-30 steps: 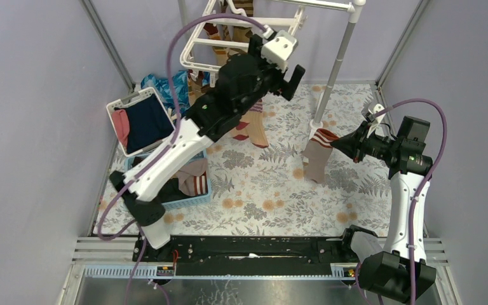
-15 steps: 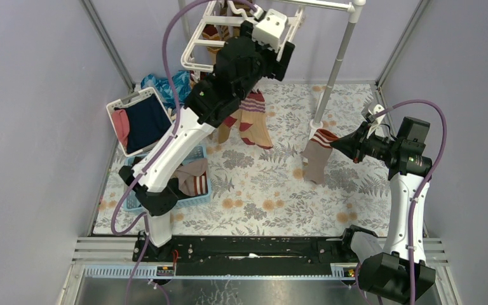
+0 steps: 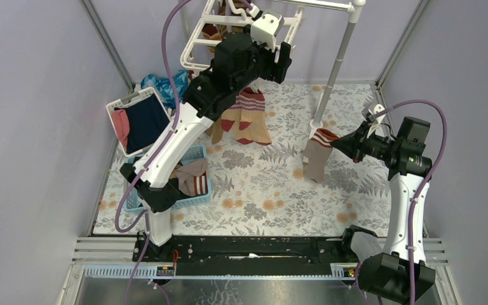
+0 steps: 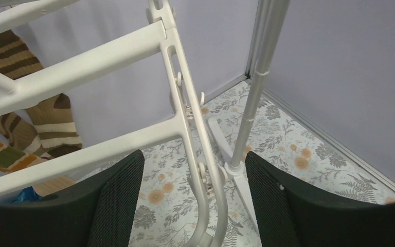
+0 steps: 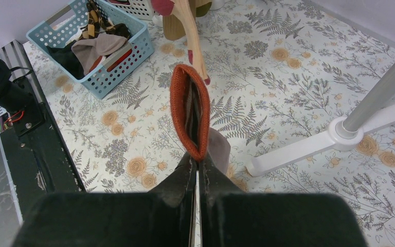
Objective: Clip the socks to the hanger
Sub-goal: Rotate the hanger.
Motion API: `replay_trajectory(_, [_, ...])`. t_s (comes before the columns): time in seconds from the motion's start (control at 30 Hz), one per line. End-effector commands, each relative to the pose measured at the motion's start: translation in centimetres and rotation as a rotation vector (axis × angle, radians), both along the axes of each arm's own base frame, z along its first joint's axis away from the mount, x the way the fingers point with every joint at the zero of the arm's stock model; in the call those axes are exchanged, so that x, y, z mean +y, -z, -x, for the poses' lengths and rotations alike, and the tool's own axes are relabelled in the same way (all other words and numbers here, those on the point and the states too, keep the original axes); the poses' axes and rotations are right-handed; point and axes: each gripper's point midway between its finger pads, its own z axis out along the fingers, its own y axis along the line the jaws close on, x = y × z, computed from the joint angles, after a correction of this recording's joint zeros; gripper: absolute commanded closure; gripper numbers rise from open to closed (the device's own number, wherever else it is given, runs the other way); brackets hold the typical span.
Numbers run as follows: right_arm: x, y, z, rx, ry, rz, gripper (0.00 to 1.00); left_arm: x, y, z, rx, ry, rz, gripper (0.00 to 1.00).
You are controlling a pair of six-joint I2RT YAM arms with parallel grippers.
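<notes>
The white hanger stands at the back on a pale pole. Several socks hang from it. My left gripper is raised at the hanger's right end and is open; in the left wrist view its fingers straddle the frame's end bar, where a small clip hangs. My right gripper is shut on the red cuff of a tan sock and holds it above the mat. The right wrist view shows the cuff pinched at my fingertips.
A blue basket with more socks sits front left and also shows in the right wrist view. A white laundry basket with navy and pink garments stands behind it. A shiny blue cloth lies by the wall. The pole's white foot lies on the mat.
My left arm has moved only a little, keeping its open gripper at the frame's right end. The right arm and its sock have not moved.
</notes>
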Motion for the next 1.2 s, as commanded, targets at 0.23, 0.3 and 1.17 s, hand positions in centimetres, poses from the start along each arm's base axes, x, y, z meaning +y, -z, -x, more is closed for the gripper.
replay_trajectory(0.23, [0.4,-0.9,0.5,-0.033,-0.027,-0.022,1.0,-0.1,0.7,-1.1,0.016,-0.017,0.0,0.26])
replay_trajectory(0.3, [0.4,-1.0,0.5,-0.033,-0.027,-0.022,1.0,0.0,0.9,-1.4,0.019,-0.022,-0.003,0.27])
replay_trajectory(1.17, [0.5,-0.9,0.6,-0.032,-0.031,-0.025,1.0,-0.3,-0.2,2.9,-0.047,0.275,-0.079,0.78])
